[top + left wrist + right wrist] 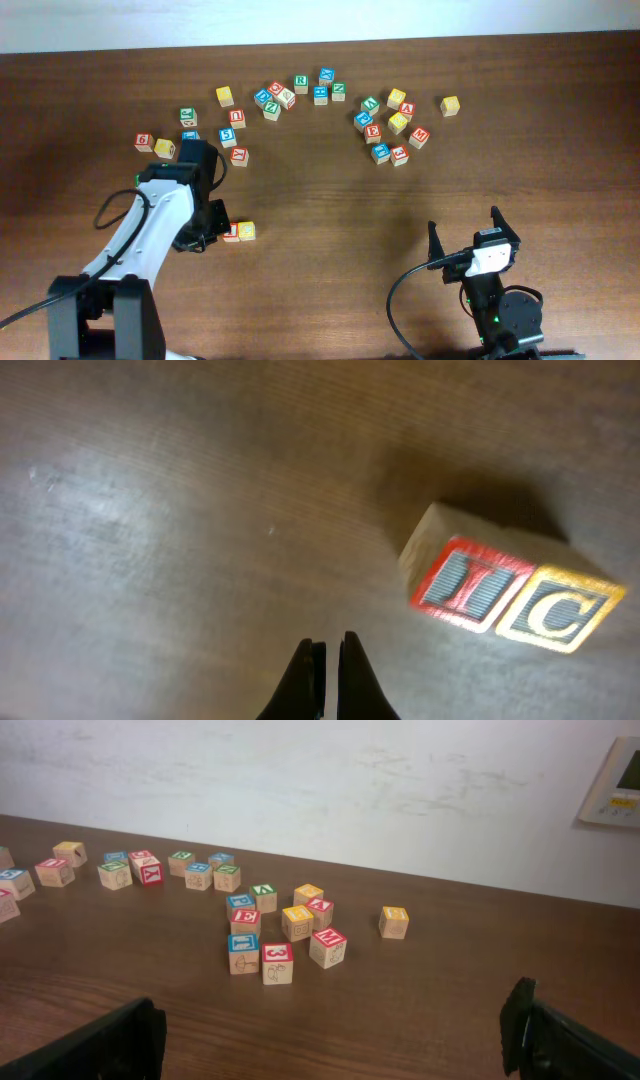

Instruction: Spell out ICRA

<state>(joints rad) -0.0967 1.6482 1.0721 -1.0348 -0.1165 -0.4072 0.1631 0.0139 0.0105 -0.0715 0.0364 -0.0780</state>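
The red "I" cube (pixel 231 233) (pixel 462 582) and the yellow "C" cube (pixel 246 231) (pixel 556 612) sit side by side and touching on the wood table, left of centre. My left gripper (pixel 207 240) (pixel 331 650) is shut and empty, just left of the pair and clear of it. The green "R" cube (pixel 301 83) lies in the far middle cluster. A red cube that reads as "A" (pixel 407 109) lies in the far right cluster. My right gripper (pixel 466 235) (pixel 325 1035) stands open and empty near the front right.
Several other letter and digit cubes lie scattered across the far half of the table (pixel 330 200), in a left group (pixel 165 147), a middle group (pixel 275 97) and a right group (pixel 277 960). A lone yellow cube (pixel 450 105) (pixel 393 921) sits at far right.
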